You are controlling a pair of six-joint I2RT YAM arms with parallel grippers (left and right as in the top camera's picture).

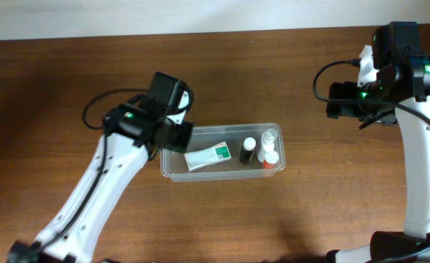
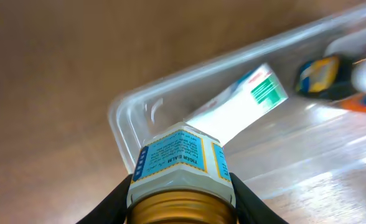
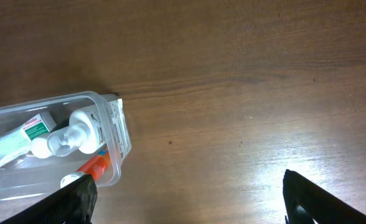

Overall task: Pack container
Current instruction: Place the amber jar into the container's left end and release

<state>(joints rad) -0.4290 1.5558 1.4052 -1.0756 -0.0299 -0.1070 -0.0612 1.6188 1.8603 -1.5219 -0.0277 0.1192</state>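
The container point(image 1: 222, 176) sits mid-table, already holding a box point(image 1: 208, 155) and small bottles point(image 1: 248, 150) at its right end. I judge I'm mid-placement: my left gripper point(image 2: 182, 202) pinches a gold-lidded jar point(image 2: 182, 163) just above the container's left end. Next I need to lower it into the free corner beside the box, then let go. The left arm reaches in diagonally; the right gripper point(image 3: 189, 208) hangs spread over the table, well apart.

A clear rectangular plastic container point(image 1: 200, 176) sits mid-way along the brown wooden surface point(image 1: 54, 88). Inside lie a white-and-green tube point(image 1: 208, 156), a white-capped little black bottle point(image 1: 248, 150) and, at the right end, a clear pump bottle point(image 1: 270, 139) and an orange-capped bottle point(image 1: 271, 160). The left gripper point(image 1: 180, 136) hangs over its left end.
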